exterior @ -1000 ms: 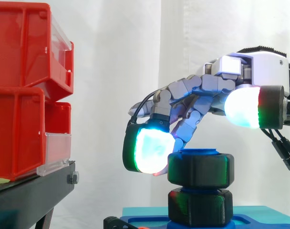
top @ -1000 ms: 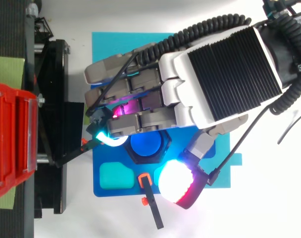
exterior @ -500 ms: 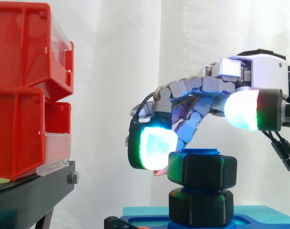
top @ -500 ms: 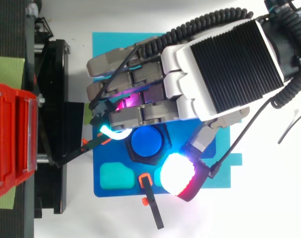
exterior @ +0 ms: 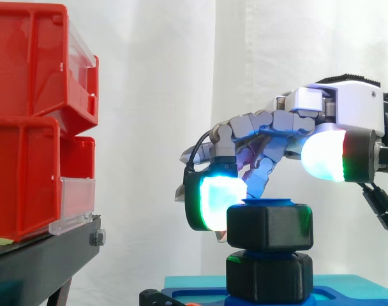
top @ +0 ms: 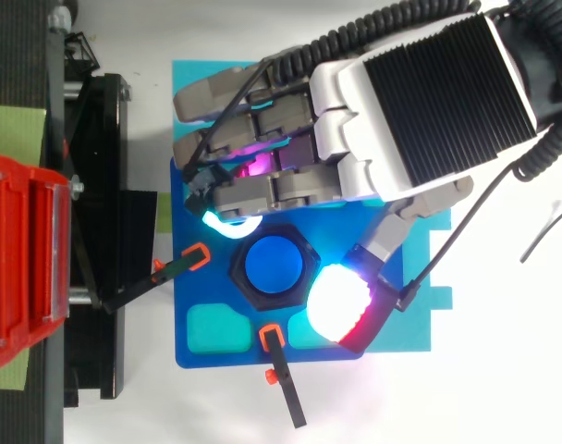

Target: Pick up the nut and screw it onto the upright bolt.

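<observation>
White curtain behind everything. At the left, stacked red bins on a black stand, well apart from the work, with a green sheet on the stand under the bins.

Coming in from the right, the hand, arched over the fixture. Fingers loosely bent with tips pointing down, thumb spread wide to the near side, nothing gripped. One glowing cyan-white fingertip pad against the upper left flank of the nut. Thumb pad, white with a green and red rim, higher than the nut and off to its right, clear of it in the side view. From above, overlaps the nut's lower right corner.

Below, a teal mat carrying a blue plate, its upper part hidden under the fingers.

Black hexagonal nut already on the upright blue bolt, near its top, the bolt's end just showing above it. Under the nut, a second black hex collar at the bolt's foot, a thin blue sliver between the two.

Close around the nut, two black clamps with orange tips: one slanting in from the stand side, one pointing up from the near edge. Beside the latter, a teal inset in the plate.
</observation>
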Controlling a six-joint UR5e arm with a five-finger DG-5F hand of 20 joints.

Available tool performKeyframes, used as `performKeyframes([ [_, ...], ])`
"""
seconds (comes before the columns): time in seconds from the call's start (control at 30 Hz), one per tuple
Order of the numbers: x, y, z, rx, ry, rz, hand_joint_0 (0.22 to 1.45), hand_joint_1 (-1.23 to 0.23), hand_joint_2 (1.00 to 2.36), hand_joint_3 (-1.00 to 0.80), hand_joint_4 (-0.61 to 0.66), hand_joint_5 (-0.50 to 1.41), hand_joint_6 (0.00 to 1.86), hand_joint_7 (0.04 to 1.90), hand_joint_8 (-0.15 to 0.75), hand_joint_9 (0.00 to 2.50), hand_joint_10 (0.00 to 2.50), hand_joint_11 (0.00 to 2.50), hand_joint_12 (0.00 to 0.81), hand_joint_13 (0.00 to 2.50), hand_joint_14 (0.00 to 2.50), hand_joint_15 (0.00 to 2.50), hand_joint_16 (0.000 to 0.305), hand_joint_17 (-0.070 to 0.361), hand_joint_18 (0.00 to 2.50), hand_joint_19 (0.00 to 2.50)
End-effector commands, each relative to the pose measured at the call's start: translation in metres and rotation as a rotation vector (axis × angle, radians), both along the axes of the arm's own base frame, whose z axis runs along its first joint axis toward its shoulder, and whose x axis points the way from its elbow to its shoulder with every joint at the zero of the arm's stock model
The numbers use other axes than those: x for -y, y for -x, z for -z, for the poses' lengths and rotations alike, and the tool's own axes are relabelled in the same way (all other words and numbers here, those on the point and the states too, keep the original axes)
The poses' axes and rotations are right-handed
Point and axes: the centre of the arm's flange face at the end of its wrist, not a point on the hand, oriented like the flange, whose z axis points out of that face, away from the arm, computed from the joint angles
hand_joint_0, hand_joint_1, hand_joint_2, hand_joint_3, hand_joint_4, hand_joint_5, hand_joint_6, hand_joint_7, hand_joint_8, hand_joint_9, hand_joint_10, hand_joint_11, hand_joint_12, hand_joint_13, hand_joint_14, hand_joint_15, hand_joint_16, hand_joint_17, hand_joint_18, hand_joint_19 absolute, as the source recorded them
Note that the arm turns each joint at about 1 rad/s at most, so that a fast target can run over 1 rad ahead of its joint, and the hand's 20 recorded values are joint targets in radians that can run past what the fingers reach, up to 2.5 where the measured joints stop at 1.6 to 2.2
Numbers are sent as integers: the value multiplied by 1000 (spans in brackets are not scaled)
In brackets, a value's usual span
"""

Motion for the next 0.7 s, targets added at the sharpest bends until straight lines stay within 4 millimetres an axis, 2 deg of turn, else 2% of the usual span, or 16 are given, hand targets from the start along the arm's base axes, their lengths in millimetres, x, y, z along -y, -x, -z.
performKeyframes([
  [0.0,2,0,0,3,1,-4,532,-174,1000,-500,186,30,501,1431,257,1069,0,0,257,602,0,0,28,63,323,51],
  [0.07,2,0,0,6,1,-4,532,-174,1000,-500,177,37,500,1452,263,1092,0,0,254,613,0,0,27,62,335,56],
  [0.23,6,1,0,6,1,1,534,-178,1000,-500,182,40,558,1335,263,1156,0,0,244,653,0,0,27,60,367,66],
  [0.67,30,6,-4,16,8,-10,538,-191,1000,-500,190,69,562,1339,244,1325,0,0,205,769,0,0,21,47,490,86],
])
